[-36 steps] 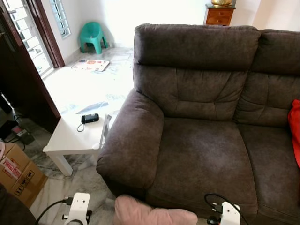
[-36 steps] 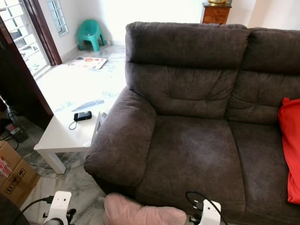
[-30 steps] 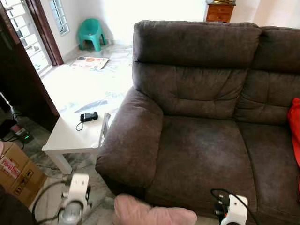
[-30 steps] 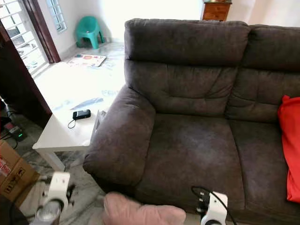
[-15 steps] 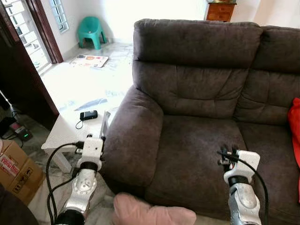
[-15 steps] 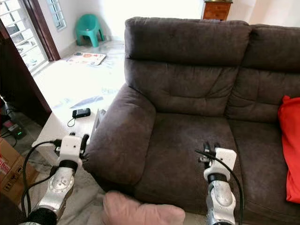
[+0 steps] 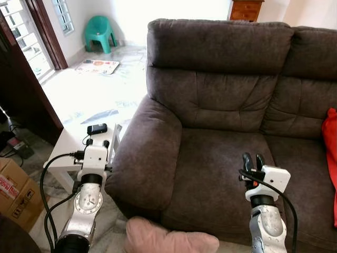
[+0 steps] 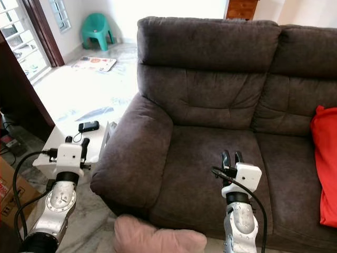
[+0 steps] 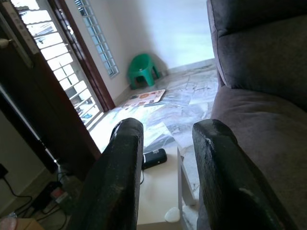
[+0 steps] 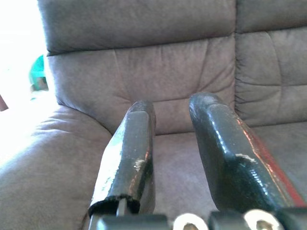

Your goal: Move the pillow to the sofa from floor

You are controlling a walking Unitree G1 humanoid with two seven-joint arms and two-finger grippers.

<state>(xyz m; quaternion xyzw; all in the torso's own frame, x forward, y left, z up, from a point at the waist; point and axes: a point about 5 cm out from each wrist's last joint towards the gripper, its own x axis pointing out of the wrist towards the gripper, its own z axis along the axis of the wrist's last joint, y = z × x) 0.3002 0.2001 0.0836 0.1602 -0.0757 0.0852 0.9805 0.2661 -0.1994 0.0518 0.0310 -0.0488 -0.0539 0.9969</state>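
Nearest to me, the pink pillow (image 7: 171, 242) lies on the floor (image 7: 100, 216) at the foot of the sofa (image 7: 221, 132), touching its front edge below the left armrest. Neither pincer touches it.

My left pincer (image 7: 97, 143) is raised beside the outer face of the sofa's left armrest, over the near edge of the white counter (image 7: 71, 153). Its two black fingers (image 9: 117, 182) point forward with a moderate gap between them. Nothing is held and nothing is touched.

My right pincer (image 7: 251, 159) is raised above the left seat cushion of the sofa. Its fingers (image 10: 129, 153) stand apart with a narrow, clear gap. They are empty and clear of the fabric.

On the counter, past the left pincer, lies a small black device (image 7: 97, 128) with a cord. A red cushion (image 8: 325, 163) rests on the right seat of the sofa.

Farther back, a printed mat (image 7: 97, 67) lies on the pale floor. A green plastic chair (image 7: 99, 32) stands near the far wall, and a wooden cabinet (image 7: 248, 9) stands behind the sofa.
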